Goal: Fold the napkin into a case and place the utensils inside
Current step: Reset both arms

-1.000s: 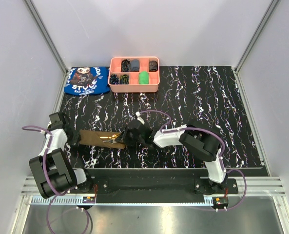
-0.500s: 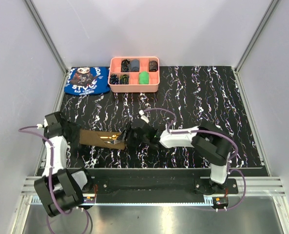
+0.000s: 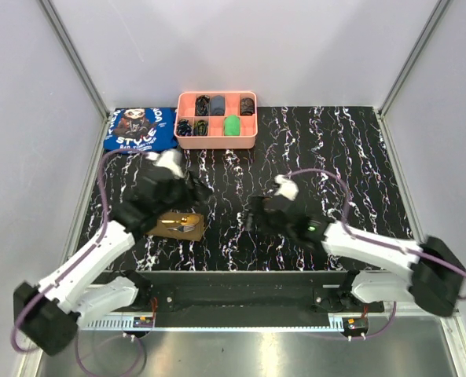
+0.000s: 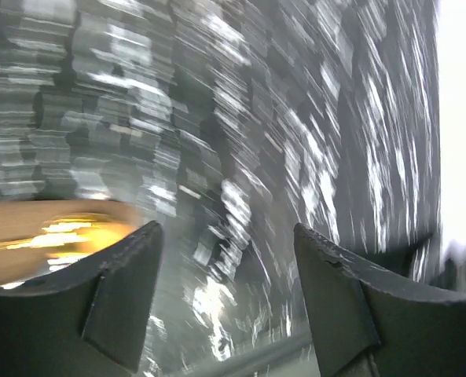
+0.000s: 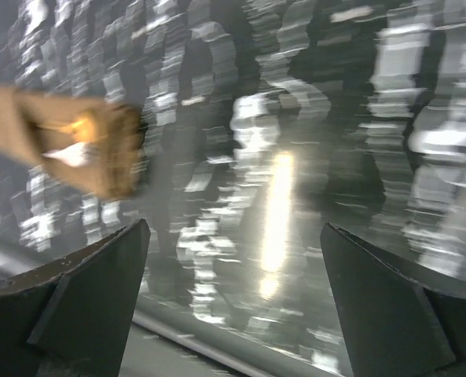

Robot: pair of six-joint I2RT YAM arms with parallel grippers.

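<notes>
The olive-brown napkin (image 3: 174, 227) lies folded into a short case on the black marbled mat, and my left arm covers its left part. The gold utensils (image 3: 188, 221) glint at its right end, lying in the fold. My left gripper (image 3: 195, 192) hovers open just behind the napkin, touching nothing. The right gripper (image 3: 253, 216) is open, a short way right of it. The blurred left wrist view has the napkin (image 4: 36, 239) left of the open gripper (image 4: 225, 236). In the right wrist view the napkin (image 5: 67, 141) sits upper left, beyond the open gripper (image 5: 234, 232).
A pink compartment tray (image 3: 217, 142) with small dark and green items stands at the mat's back edge. A blue printed cloth (image 3: 138, 129) lies left of it. White walls close in the left, back and right sides. The arms' base rail runs along the near edge.
Both grippers opened and came off the napkin. The left arm swung up from the napkin's left end to behind it. The right arm drew back to the right.
</notes>
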